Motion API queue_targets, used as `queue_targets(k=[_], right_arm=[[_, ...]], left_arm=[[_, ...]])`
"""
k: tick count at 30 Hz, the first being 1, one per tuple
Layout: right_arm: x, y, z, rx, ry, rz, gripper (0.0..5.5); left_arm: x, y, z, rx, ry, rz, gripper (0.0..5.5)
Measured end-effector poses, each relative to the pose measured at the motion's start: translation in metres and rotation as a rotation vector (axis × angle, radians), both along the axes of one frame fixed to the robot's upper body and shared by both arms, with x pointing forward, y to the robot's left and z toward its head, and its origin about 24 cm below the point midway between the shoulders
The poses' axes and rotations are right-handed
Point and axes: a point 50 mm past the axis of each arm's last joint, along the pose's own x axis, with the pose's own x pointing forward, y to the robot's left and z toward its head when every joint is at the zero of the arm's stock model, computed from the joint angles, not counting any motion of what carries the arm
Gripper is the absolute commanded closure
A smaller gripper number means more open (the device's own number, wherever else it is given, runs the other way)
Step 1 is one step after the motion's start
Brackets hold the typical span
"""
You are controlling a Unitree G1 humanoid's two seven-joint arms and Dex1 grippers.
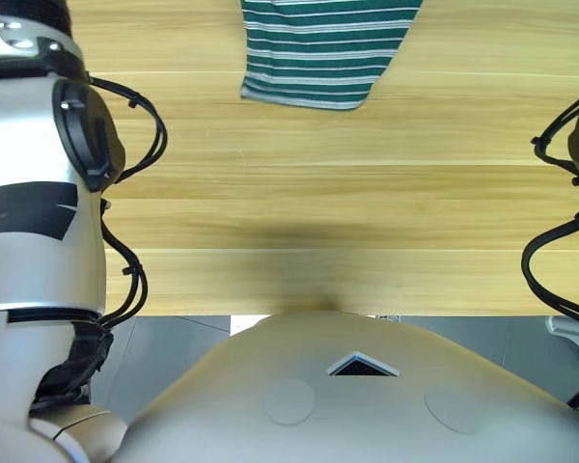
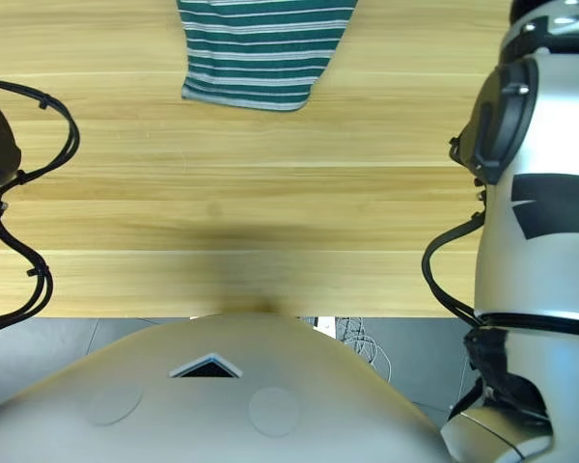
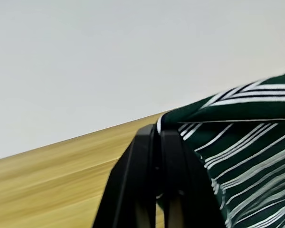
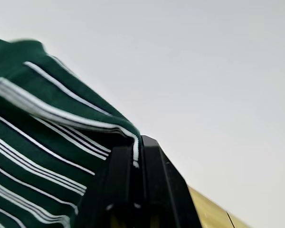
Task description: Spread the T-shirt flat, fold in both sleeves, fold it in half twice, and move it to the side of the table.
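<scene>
The green-and-white striped T-shirt (image 1: 320, 48) is sitting over the far part of the desk (image 1: 299, 212), approx mid-width, w/ its near end draping toward the desk's middle. L hand (image 3: 157, 140) is clenching a shirt edge high above the desk, fingers pressed together w/ fabric pinched btwn them. R hand (image 4: 134, 154) is likewise gripping a striped hem edge over the desk's far part, cloth bunching beside it.

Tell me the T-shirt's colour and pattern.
The T-shirt is dark green with thin white stripes, and it shows best in the right wrist view.
</scene>
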Motion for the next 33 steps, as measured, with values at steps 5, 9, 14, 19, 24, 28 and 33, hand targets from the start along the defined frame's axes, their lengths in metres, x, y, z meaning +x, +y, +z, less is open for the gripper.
queue_targets(k=[5,9,14,19,24,28,33], right_arm=[[-0.004,0.032,0.065,0.013,-0.165,-0.029,5.47],[-0.005,0.031,0.071,0.040,-0.172,-0.050,5.47],[0.001,0.023,0.034,-0.023,-0.054,-0.033,5.47],[0.004,0.008,-0.013,0.013,0.080,-0.059,5.47],[0.003,-0.001,-0.047,0.029,0.158,-0.061,5.47],[0.002,0.003,-0.045,0.015,0.125,0.004,5.47],[-0.013,0.000,-0.048,-0.044,0.060,0.316,5.47]], left_arm=[[0.000,-0.003,0.051,0.017,-0.138,0.148,5.50],[-0.005,0.000,0.078,0.019,-0.215,0.180,5.50],[-0.004,-0.007,0.074,0.041,-0.202,0.159,5.50],[0.003,-0.022,0.041,0.066,-0.115,0.097,5.50],[0.005,-0.010,-0.015,0.084,0.021,0.081,5.50],[0.003,-0.007,-0.015,0.073,0.004,0.018,5.50],[-0.008,0.005,-0.023,0.020,-0.074,-0.207,5.50]])
